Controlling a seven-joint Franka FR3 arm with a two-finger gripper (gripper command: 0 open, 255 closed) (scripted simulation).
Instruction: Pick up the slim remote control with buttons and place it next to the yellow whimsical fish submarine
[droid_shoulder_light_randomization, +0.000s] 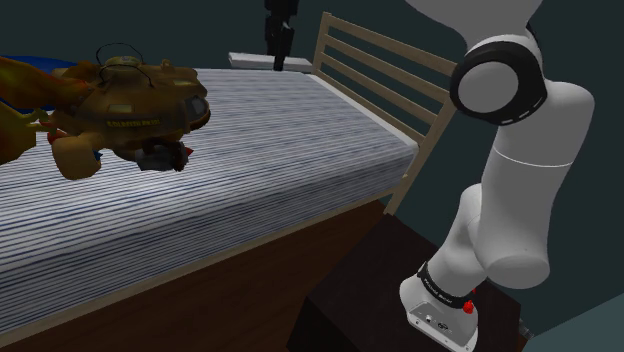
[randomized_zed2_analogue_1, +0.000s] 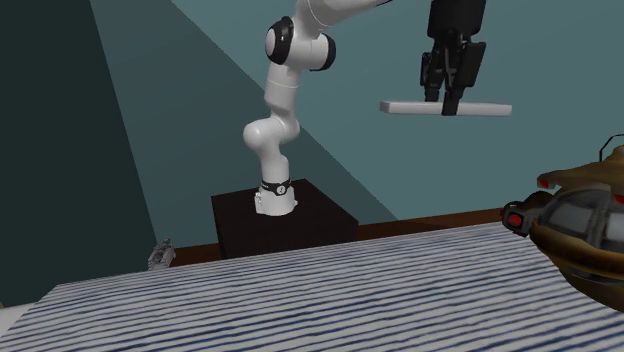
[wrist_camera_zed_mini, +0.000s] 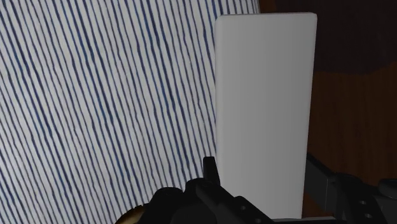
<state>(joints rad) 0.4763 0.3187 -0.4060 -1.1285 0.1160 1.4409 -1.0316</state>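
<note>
The remote is drawn as a plain pale grey slab (wrist_camera_zed_mini: 266, 108) with no buttons to be seen. My gripper (wrist_camera_zed_mini: 261, 170) is shut on it, one black finger on each long side. In the shoulder view the gripper (droid_shoulder_light_randomization: 278, 52) holds the slab (droid_shoulder_light_randomization: 250, 60) level in the air over the far end of the bed. From the second exterior view the slab (randomized_zed2_analogue_1: 410, 107) hangs under the gripper (randomized_zed2_analogue_1: 448, 98), well above the cover. The yellow-brown fish submarine (droid_shoulder_light_randomization: 125, 105) lies on the striped cover, far from the gripper; its nose also appears in the second exterior view (randomized_zed2_analogue_1: 585, 225).
The bed has a blue-and-white striped cover (droid_shoulder_light_randomization: 230, 170) and a slatted wooden headboard (droid_shoulder_light_randomization: 385, 75). My dark stand (randomized_zed2_analogue_1: 285, 225) sits beside the bed. A small grey object (randomized_zed2_analogue_1: 160, 255) lies low past the bed's edge. Teal walls stand behind.
</note>
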